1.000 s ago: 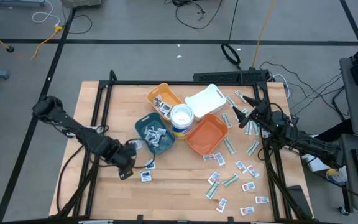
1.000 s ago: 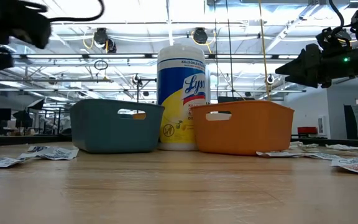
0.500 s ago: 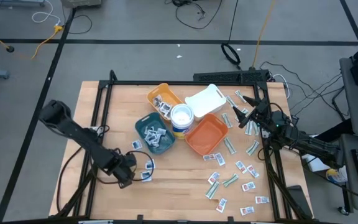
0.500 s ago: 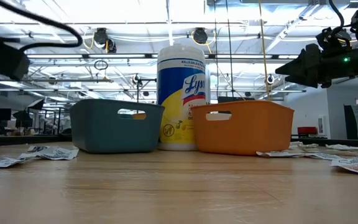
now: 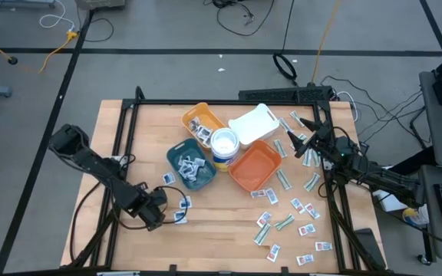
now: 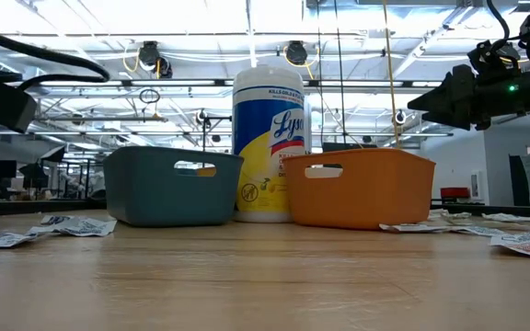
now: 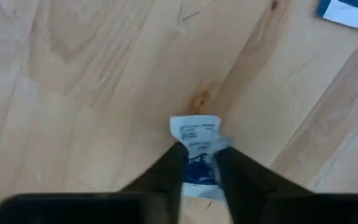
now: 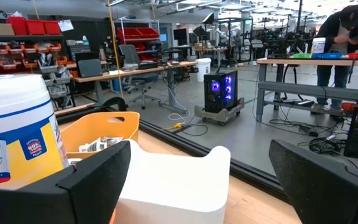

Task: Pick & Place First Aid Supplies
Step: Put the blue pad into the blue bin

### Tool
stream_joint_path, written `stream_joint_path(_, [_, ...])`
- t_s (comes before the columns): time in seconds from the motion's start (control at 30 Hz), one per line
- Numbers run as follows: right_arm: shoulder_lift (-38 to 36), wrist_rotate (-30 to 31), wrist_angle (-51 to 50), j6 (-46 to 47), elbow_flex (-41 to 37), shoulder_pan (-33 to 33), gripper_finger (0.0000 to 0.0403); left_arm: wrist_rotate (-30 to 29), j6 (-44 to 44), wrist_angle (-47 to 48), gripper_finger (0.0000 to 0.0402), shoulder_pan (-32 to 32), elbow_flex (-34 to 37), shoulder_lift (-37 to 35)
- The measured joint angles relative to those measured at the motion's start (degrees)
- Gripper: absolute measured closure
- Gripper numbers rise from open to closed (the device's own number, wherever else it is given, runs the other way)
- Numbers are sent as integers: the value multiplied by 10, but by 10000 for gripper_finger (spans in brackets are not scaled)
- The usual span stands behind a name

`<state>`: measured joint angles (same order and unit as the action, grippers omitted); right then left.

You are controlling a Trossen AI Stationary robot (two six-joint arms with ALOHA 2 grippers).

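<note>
My left gripper (image 5: 156, 210) points straight down at the table's near left. It is closing on one small white packet with blue marks (image 7: 194, 134), which lies flat on the wood. More first aid supplies lie beside it (image 5: 182, 217) and are scattered over the table's right part (image 5: 284, 221). Some lie in the teal tray (image 5: 191, 165) and the yellow tray (image 5: 202, 123). My right gripper (image 8: 197, 186) waits open and level at the far right (image 5: 301, 146), with nothing between its fingers. My left gripper pinches the white packet between its two fingers (image 7: 174, 167) around the middle of the packet (image 7: 199, 158), which bunches up between them. The fingers come from above, pointing down. The packet's ends lie on the table.
At the table's middle stand the teal tray, the white round tub (image 5: 224, 145), the orange tray (image 5: 253, 165), the yellow tray and a white tray (image 5: 253, 123). A black frame runs round the table (image 5: 121, 138). Bare wood lies near the front edge (image 5: 213, 245).
My left gripper has sunk toward the table and gone a little toward its near edge, then stayed there. The right arm has kept still.
</note>
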<state>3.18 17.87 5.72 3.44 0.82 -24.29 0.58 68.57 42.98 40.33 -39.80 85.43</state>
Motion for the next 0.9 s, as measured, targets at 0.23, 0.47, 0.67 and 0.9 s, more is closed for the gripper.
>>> stream_joint_path(0.23, [0, 0, 0, 0, 0, 0, 26, 20, -4, 15, 390, -8, 4, -29])
stream_joint_path(0.47, [0, 0, 0, 0, 0, 0, 26, 10, -31, 37, 398, -60, 11, -121])
stream_joint_path(0.67, [0, 0, 0, 0, 0, 0, 26, 7, -15, 100, 399, -120, 11, -197])
stream_joint_path(0.9, [0, 0, 0, 0, 0, 0, 26, 12, -22, 214, 400, -216, -13, -216])
